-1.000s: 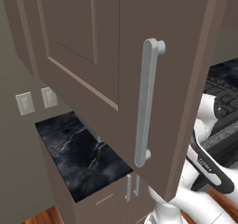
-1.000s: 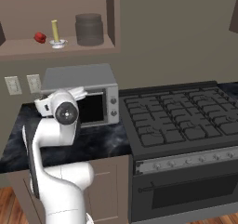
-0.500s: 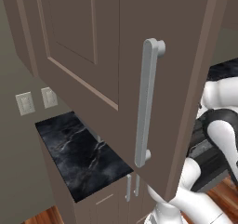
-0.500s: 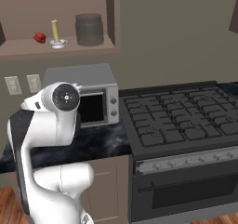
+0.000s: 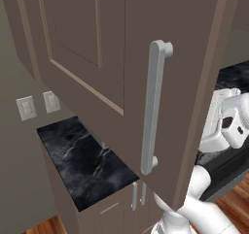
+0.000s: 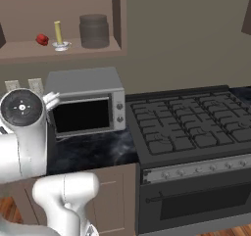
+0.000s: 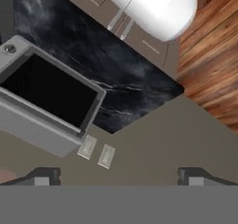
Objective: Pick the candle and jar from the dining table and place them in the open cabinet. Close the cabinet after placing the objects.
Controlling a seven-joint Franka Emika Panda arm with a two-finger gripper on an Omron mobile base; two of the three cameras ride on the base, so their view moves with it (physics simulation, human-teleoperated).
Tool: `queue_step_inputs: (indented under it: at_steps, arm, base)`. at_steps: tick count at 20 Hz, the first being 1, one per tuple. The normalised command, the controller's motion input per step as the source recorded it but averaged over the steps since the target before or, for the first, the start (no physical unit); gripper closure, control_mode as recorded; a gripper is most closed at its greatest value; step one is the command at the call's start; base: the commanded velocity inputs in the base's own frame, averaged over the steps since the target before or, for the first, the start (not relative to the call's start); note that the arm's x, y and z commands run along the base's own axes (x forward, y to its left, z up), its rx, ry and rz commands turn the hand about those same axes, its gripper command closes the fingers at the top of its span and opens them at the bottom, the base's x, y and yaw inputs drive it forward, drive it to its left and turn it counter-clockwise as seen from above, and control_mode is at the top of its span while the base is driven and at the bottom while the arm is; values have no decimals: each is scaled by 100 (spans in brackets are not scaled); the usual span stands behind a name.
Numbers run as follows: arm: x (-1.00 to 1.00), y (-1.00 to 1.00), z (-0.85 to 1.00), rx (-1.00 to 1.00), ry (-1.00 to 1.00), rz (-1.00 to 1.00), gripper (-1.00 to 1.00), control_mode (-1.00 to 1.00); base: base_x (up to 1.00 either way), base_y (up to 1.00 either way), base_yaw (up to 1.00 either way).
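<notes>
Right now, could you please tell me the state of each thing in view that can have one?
cabinet door: open, swung out.
candle: upright on the cabinet shelf.
jar: on the shelf, right of the candle.
microwave: door shut.
gripper: open, holding nothing.

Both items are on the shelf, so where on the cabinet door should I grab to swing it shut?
Take the cabinet door by its long pale bar handle, jaws straddling it sideways near mid-length. It stands off the door on two posts, leaving finger room behind. The gripper is open.
</notes>
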Motion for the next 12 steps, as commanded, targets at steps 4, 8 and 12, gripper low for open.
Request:
queue_step_inputs:
  at_steps: [4, 8, 12]
  arm:
    - [-76, 3, 17, -33, -25, 0, -100, -100]
    - [-60, 0, 29, -35, -27, 0, -100, -100]
    - [-48, 0, 25, -37, -29, 0, -100, -100]
  base:
    - [0, 0, 0]
    - [0, 0, 0]
    - [0, 0, 0]
